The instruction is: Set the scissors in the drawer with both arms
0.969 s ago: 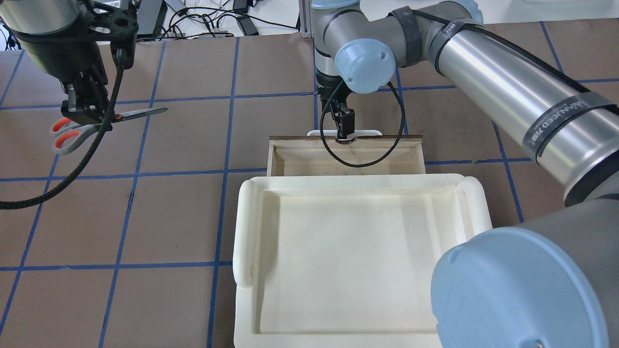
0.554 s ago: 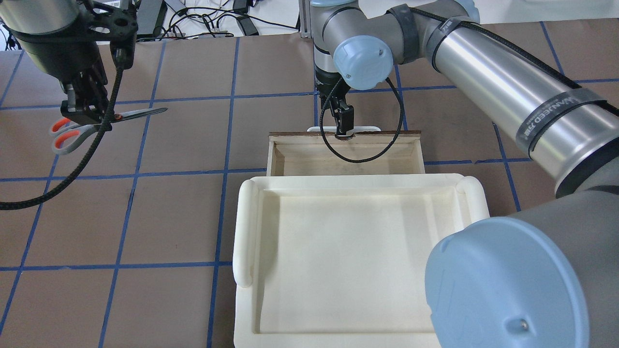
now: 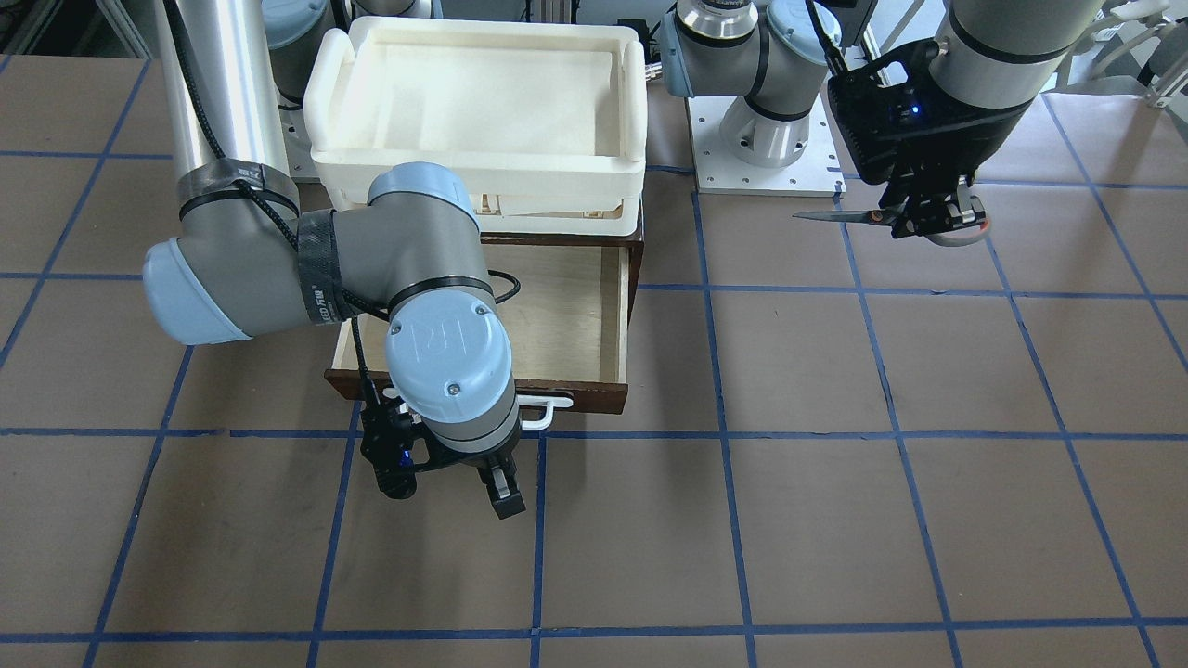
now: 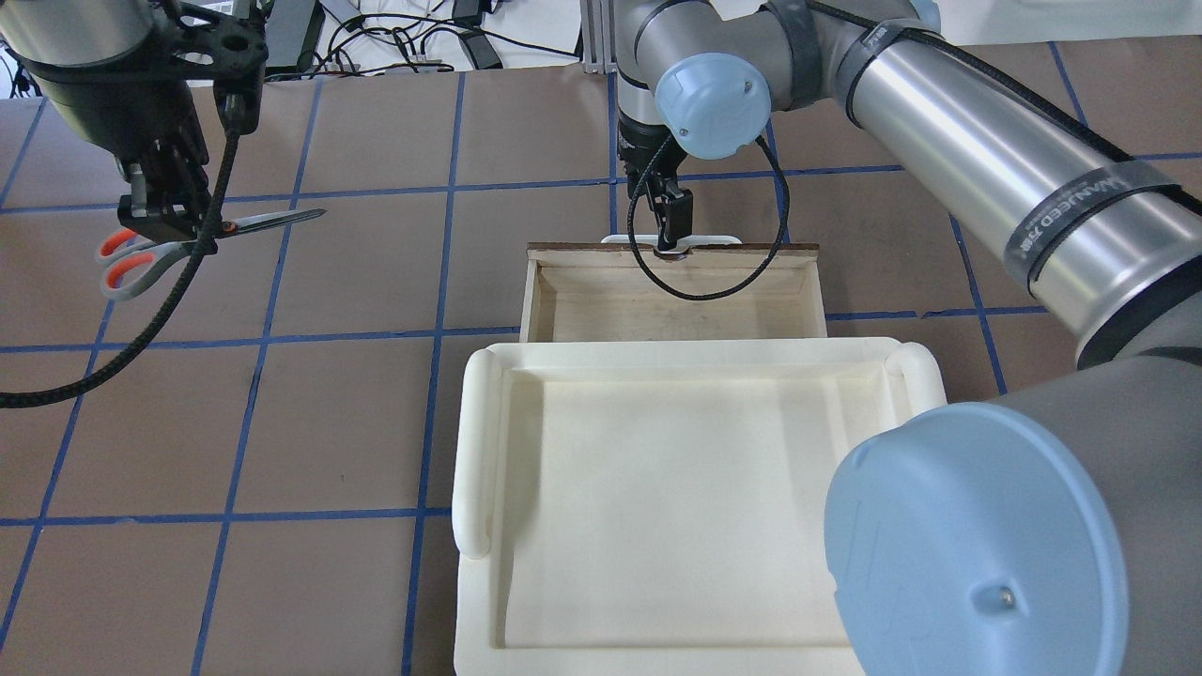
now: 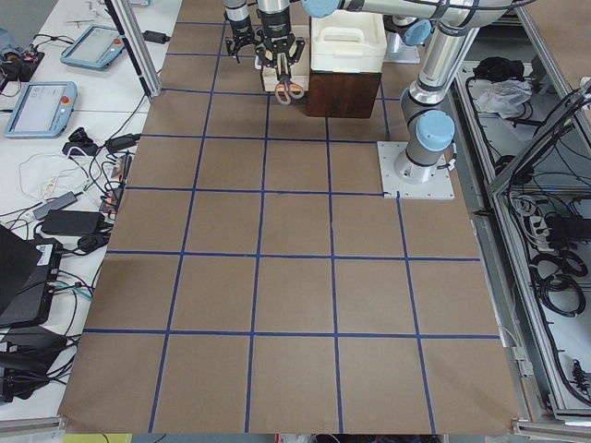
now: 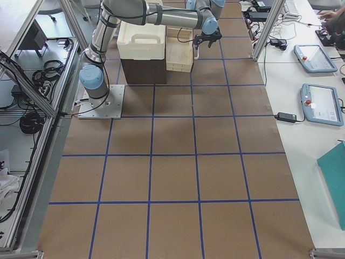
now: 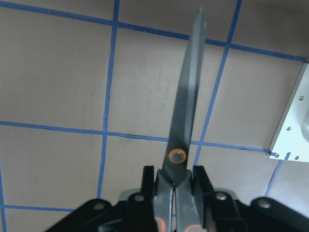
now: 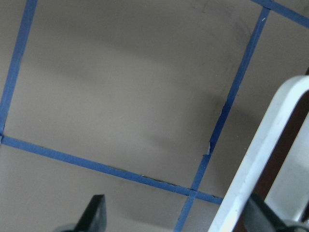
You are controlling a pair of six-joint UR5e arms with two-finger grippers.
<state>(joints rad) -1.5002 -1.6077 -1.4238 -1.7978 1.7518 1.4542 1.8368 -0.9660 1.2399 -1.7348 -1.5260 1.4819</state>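
My left gripper (image 4: 169, 223) is shut on the scissors (image 4: 268, 221) near their pivot and holds them above the table, far left of the drawer. The blades point toward the drawer and the grey, orange-lined handles stick out behind. In the left wrist view the scissors (image 7: 186, 106) run straight out from between the fingers. The drawer (image 4: 676, 310) is pulled out, its pale plywood inside bare. My right gripper (image 3: 497, 492) is open just beyond the drawer's white bar handle (image 3: 548, 408). In the right wrist view the handle (image 8: 260, 159) lies beside the right finger.
A white foam tray (image 4: 479, 441) sits on top of the dark cabinet above the drawer. The left arm's base plate (image 3: 761, 176) lies between the cabinet and the scissors. Brown table with blue grid tape all around.
The drawer front has slid farther out from under the tray, and my right gripper has moved with it. The left arm and the scissors have not moved.
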